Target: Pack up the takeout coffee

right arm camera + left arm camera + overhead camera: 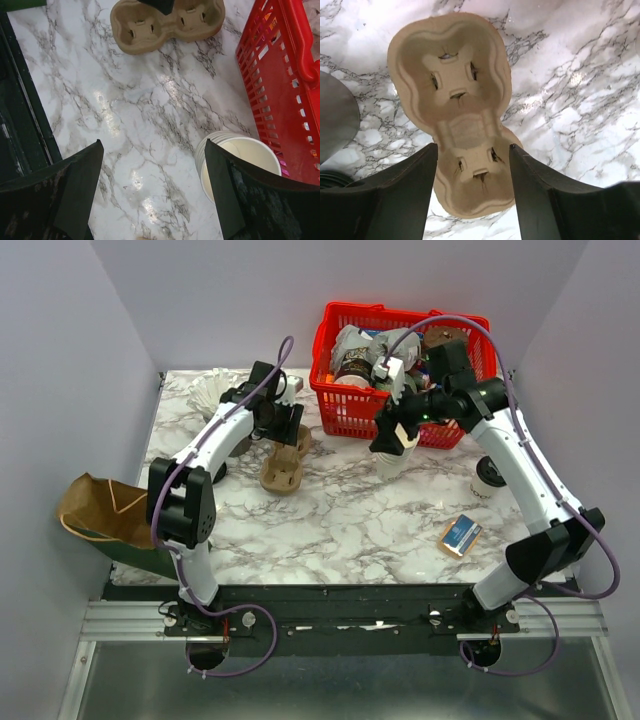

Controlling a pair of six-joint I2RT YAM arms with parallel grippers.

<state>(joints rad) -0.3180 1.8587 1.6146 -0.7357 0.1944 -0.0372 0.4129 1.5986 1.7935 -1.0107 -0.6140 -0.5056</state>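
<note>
From above, we see the carrier [283,468] lying flat on the surface [350,520], left of centre, pockets up, its long axis running from the far side toward the arms with a slight slant. The left end effector [284,428] hangs over the carrier's far end. The right end effector [394,445] hangs over a nested stack of white cups [392,466] just in front of the red basket [345,405]. Only this view shows us the lidded cup [488,478] at the right, the small box [460,535] nearer the arms and the brown bag [100,508] off the left edge. In the left wrist view the carrier [452,95] runs lengthwise away from the camera, and the left end effector [472,147] is partly open, its fingers [395,200] straddling the near pocket; we cannot tell whether they touch it. In the right wrist view the right end effector [154,147] is wide apart and holds nothing. The cups [240,155] stand mouth up by its right finger, close beside the basket [280,75], and the carrier [165,25] lies crosswise at the top.
</note>
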